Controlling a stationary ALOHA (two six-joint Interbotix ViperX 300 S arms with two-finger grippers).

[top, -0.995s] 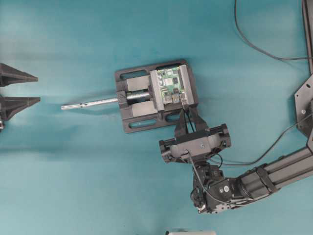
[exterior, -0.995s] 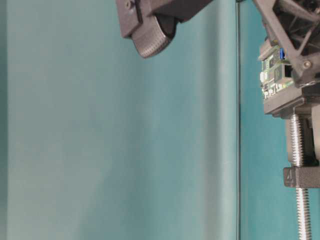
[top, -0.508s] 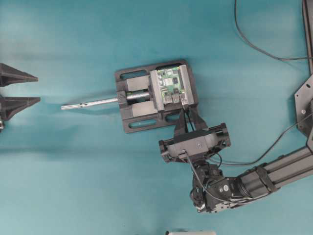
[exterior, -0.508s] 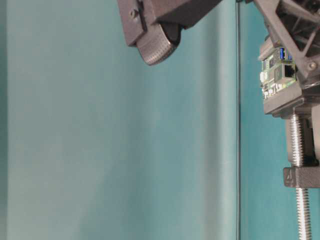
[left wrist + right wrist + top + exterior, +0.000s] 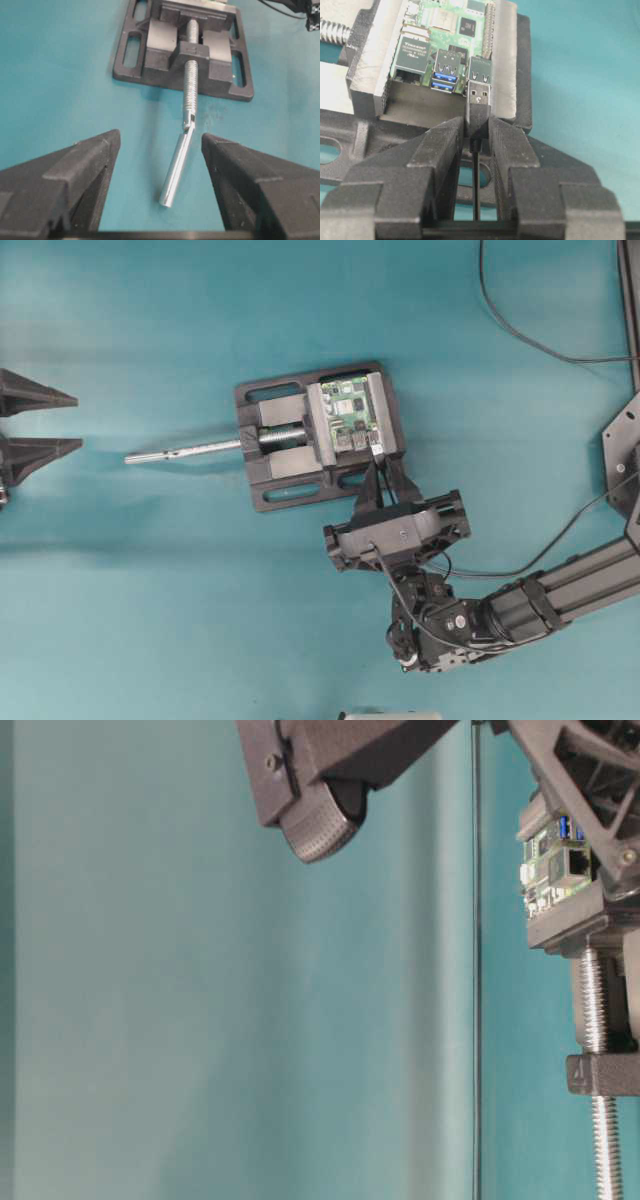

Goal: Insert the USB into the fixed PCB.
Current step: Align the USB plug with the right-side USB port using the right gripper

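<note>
Pinching USB (image 5: 479, 107) btwn right gripper (image 5: 474, 131) jaws, tip at PCB (image 5: 451, 22) port.

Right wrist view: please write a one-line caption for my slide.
Right claw grips the USB, its metal tip at a port of the fixed PCB clamped in the black vise.

A small green rectangular circuit board (image 5: 451, 22) sits clamped between the jaws of a black metal vise (image 5: 290, 490) near the middle of the teal table (image 5: 150, 620). The vise's long silver threaded screw rod (image 5: 185, 449) sticks out to the left in the overhead view. Just below the board in that view, the right gripper (image 5: 477, 134) pinches a small dark USB plug with a silvery tip (image 5: 479, 102), its tip right at the board's edge connectors. The left gripper (image 5: 70, 420) sits well apart at the far left, facing the rod's end.
</note>
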